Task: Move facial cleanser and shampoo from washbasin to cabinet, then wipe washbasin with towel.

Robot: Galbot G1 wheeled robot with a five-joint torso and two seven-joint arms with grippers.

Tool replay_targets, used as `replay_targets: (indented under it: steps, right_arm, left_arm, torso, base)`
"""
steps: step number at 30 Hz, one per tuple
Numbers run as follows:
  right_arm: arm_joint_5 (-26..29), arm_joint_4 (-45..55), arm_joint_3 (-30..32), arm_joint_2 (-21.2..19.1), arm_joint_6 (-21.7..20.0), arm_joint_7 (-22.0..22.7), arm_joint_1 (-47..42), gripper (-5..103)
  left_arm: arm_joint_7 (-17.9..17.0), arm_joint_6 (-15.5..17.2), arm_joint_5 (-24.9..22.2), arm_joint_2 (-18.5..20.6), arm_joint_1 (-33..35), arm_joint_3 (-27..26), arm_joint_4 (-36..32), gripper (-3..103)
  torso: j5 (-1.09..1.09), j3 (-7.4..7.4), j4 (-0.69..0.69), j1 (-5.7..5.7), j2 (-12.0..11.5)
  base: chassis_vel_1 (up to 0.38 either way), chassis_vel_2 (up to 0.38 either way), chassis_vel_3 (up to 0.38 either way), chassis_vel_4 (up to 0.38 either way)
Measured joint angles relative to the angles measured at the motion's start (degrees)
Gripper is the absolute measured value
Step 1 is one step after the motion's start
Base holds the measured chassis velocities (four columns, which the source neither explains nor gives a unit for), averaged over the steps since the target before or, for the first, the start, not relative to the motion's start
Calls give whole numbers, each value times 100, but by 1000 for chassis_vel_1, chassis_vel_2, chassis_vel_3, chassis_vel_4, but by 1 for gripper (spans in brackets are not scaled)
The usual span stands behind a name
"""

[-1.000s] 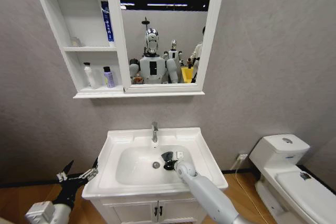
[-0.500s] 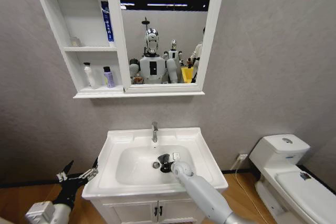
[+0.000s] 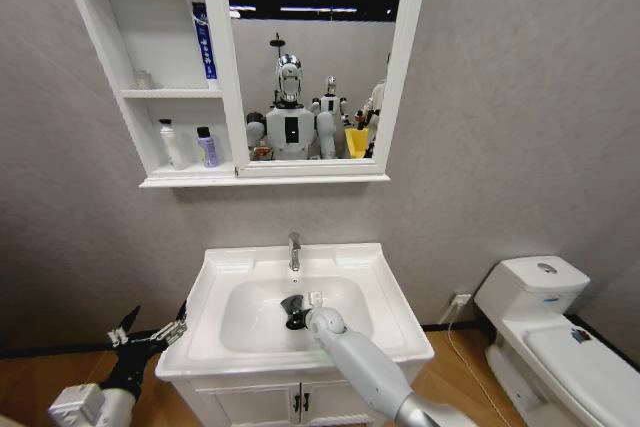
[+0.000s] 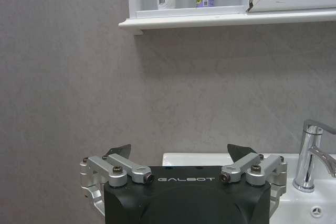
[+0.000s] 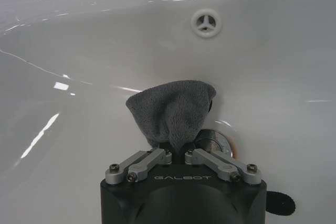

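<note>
My right gripper [image 3: 293, 311] is down in the bowl of the white washbasin [image 3: 226, 261], shut on the dark grey towel [image 3: 290, 307]. The right wrist view shows the towel [image 5: 172, 109] bunched between the shut fingers [image 5: 157, 157] and pressed on the bowl floor, half covering the drain [image 5: 216, 141]. A white bottle [image 3: 172, 144] and a purple bottle [image 3: 207, 147] stand on the lowest shelf of the cabinet [image 3: 216, 67]; I cannot tell which is the facial cleanser and which the shampoo. My left gripper [image 3: 150, 332] hangs open, low and left of the washbasin.
The chrome faucet [image 3: 294, 251] stands behind the bowl. A blue tube [image 3: 203, 42] leans in the middle shelf beside the mirror [image 3: 315, 57]. A white toilet [image 3: 540, 322] sits at the right. The left wrist view looks up at the wall and shelf [image 4: 210, 20].
My right gripper has slid the towel leftward across the bowl floor, from right of the drain to over it. The left arm has not moved.
</note>
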Motion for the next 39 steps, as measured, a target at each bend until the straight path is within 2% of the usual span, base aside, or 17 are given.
replay_targets:
  steps: [6,12,21,39]
  right_arm:
    - [-96,-217,-44,222,88,-88,55,6]
    - [-115,-250,-26,175,99,-101,53,6]
    - [112,213,39,-309,-62,223,-90,6]
    - [399,1007,311,-779,-370,991,-413,6]
  left_arm:
    - [0,0,0,0,0,0,0,100]
    - [0,0,0,0,0,0,0,100]
    - [0,0,0,0,0,0,0,100]
    - [0,0,0,0,0,0,0,100]
  torso:
    - [1,0,0,0,0]
    - [3,0,2,0,0]
    - [2,0,-1,1,0]
    - [2,0,0,1,0]
  base:
    - [0,0,0,0]
    - [0,0,0,0]
    - [0,0,0,0]
    - [0,0,0,0]
